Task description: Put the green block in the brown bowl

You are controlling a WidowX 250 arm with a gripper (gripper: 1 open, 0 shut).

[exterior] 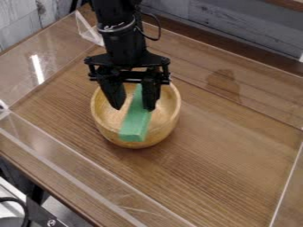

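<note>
The green block [137,124] lies tilted in the brown bowl [168,121], seemingly free beneath the spread pincer [130,89].

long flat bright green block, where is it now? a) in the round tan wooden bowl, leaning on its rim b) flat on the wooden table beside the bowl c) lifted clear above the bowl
a: the long flat bright green block lies inside the round tan wooden bowl, its near end over the rim, with the gripper open above it.
</note>
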